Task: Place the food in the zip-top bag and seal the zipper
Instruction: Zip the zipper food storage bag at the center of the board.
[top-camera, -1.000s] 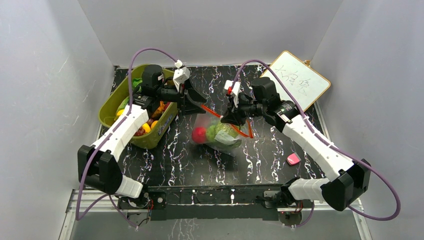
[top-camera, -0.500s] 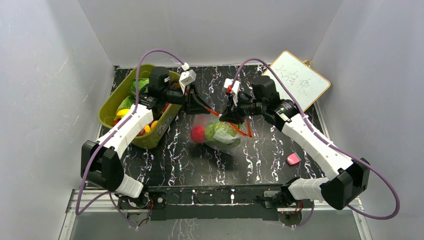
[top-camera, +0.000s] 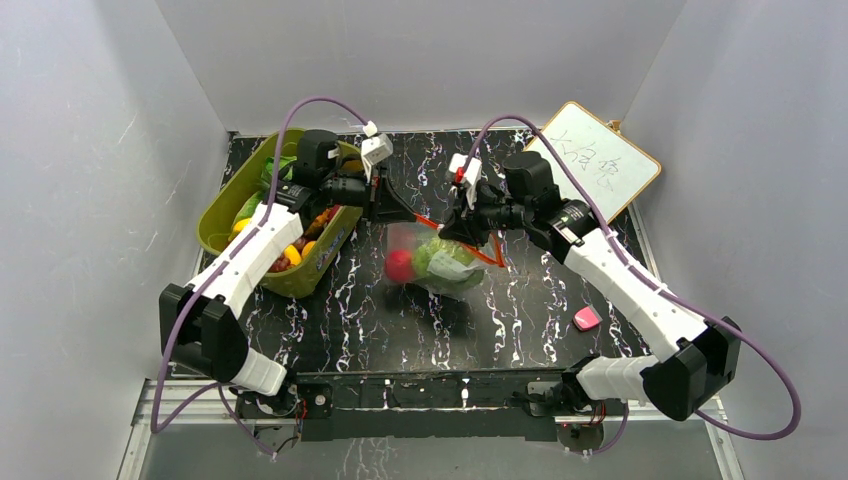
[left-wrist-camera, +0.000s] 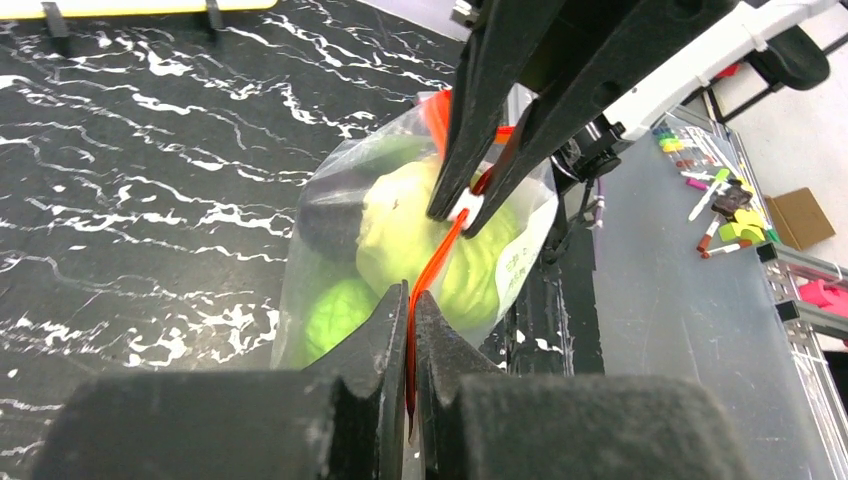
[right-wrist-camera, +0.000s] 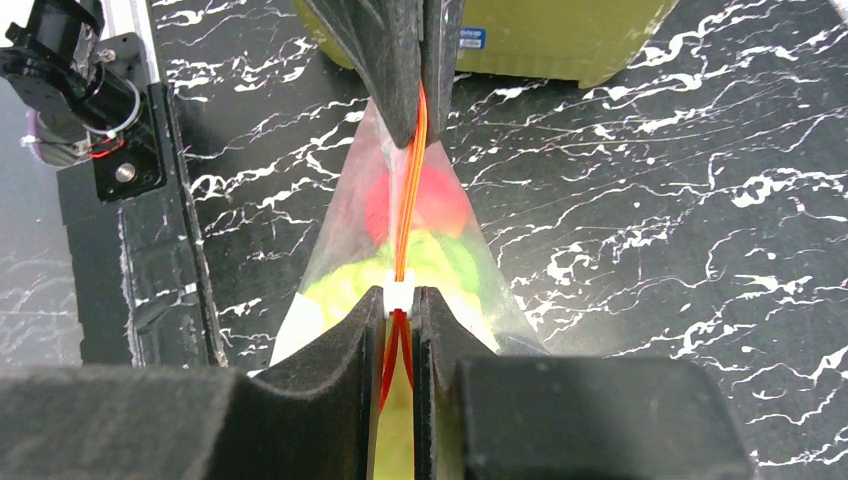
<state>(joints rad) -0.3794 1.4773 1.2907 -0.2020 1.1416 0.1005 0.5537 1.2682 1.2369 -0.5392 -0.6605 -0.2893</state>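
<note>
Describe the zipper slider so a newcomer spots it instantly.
Over the black white-veined marble table, a clear plastic zip-top bag of toy food is held by its red-orange zipper strip between the left gripper and right gripper. The slider is the small white clip on that strip at the right gripper's fingertips, the strip's only white part.

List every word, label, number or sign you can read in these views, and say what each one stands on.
Nothing can be read with certainty.
white board: dark handwritten marks, too small to read.
olive-green tub: small blue and white sticker on its wall, too blurred to read.
zip-top bag: faint grey print on its side, too blurred to read.
</note>
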